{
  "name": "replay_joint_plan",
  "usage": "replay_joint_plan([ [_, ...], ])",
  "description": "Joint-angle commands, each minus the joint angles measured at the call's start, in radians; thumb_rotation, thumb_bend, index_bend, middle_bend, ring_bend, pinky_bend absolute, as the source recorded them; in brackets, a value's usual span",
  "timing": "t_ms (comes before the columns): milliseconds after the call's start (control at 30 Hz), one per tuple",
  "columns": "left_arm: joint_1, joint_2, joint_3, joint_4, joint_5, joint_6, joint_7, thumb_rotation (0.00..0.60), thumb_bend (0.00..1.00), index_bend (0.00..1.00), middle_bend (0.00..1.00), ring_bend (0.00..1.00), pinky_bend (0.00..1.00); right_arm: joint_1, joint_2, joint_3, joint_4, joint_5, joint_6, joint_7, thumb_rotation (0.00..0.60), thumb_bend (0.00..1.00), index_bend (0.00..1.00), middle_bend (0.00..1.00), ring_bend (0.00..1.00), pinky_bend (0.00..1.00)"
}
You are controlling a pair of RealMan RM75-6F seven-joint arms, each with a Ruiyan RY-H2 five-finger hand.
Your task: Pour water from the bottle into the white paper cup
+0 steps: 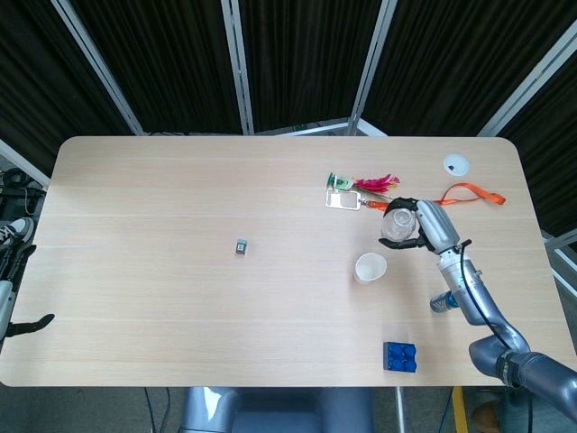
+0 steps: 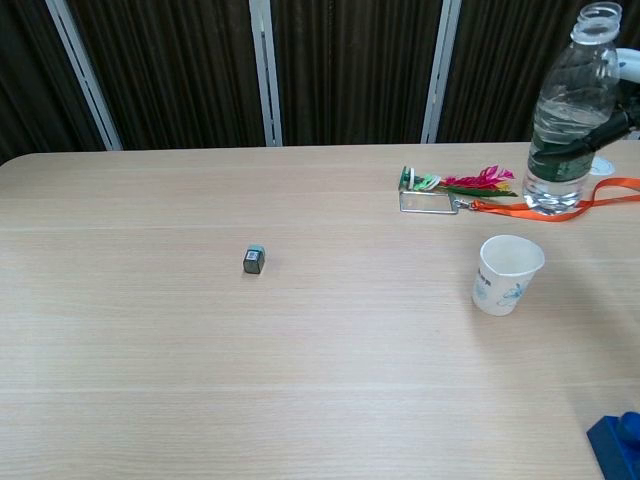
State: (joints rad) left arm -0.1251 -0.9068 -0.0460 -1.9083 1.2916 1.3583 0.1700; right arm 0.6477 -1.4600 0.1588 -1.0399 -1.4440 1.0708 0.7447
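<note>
Above the right side of the tabletop [image 1: 180,207], the right robot hand [image 1: 424,230] grips the bottle [image 2: 567,115], fingers wrapped round its lower half. From the chest camera the bottle stands upright in the air, uncapped, part full of water, its base level with the orange lanyard [image 2: 560,205] behind it; only the dark fingers and part of the white body of the hand show at the frame edge. From overhead the bottle [image 1: 398,223] is seen mouth-on, and the whole hand and forearm show, reaching in from the lower right.

The cup [image 1: 370,268] stands upright on the tabletop, near the bottle and toward the robot from it, apart from the hand. The chest camera shows a blue print on its side [image 2: 507,274].

Only overhead are a small blue bottle [image 1: 447,301] beside the forearm, a white disc [image 1: 455,164] at the far right corner, and the left robot hand [image 1: 27,323], a dark shape off the table's left edge; whether it is open or closed I cannot tell. Both views show a small grey block [image 2: 254,260], a badge with pink feathers [image 2: 455,190], and a blue brick [image 1: 400,356].
</note>
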Motion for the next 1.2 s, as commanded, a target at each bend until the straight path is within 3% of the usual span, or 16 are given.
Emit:
replay_joint_plan([
  [33,-0.003,-0.005,0.000,-0.002,-0.004,-0.003,0.012,0.600,0.00,0.00,0.00,0.00,0.00,-0.022,-0.041,-0.060,0.152,-0.062,0.033,-0.049,0.600,0.31,0.53,0.57,0.52,0.56],
  [267,-0.007,-0.013,0.001,-0.005,-0.010,-0.005,0.033,0.600,0.00,0.00,0.00,0.00,0.00,-0.034,-0.117,-0.118,0.341,-0.130,0.082,-0.103,0.600,0.32,0.53,0.58,0.52,0.56],
  [633,-0.010,-0.021,0.001,-0.001,-0.015,-0.006,0.047,0.600,0.00,0.00,0.00,0.00,0.00,-0.042,-0.201,-0.170,0.528,-0.185,0.123,-0.185,0.600,0.33,0.54,0.59,0.53,0.57],
  [1200,-0.015,-0.025,0.002,0.001,-0.024,-0.011,0.056,0.600,0.00,0.00,0.00,0.00,0.00,-0.025,-0.270,-0.133,0.611,-0.130,0.061,-0.368,0.600,0.35,0.54,0.60,0.54,0.58],
])
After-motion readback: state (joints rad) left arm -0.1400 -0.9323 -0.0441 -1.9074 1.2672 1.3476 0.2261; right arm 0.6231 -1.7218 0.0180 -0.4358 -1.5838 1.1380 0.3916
